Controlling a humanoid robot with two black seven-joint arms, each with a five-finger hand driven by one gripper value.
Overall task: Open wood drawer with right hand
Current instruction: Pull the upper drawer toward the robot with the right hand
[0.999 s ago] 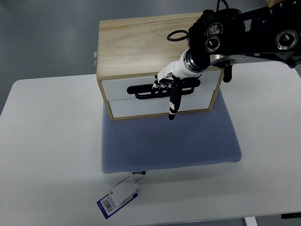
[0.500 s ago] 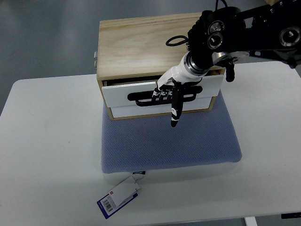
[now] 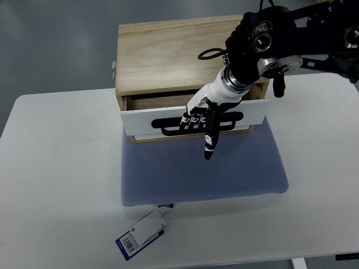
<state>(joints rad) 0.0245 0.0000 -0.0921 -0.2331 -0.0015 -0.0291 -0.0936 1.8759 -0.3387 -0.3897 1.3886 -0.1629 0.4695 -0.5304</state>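
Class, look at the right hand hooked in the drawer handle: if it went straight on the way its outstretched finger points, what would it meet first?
Probably the blue mesh cushion: the right hand points its finger down over it, past the drawer front. Height above it is unclear.

I work in what looks like a lab or test room: a plain white table on a bare grey floor, with only staged props on it, a small wooden drawer box on a blue mat still wearing its barcode tag.
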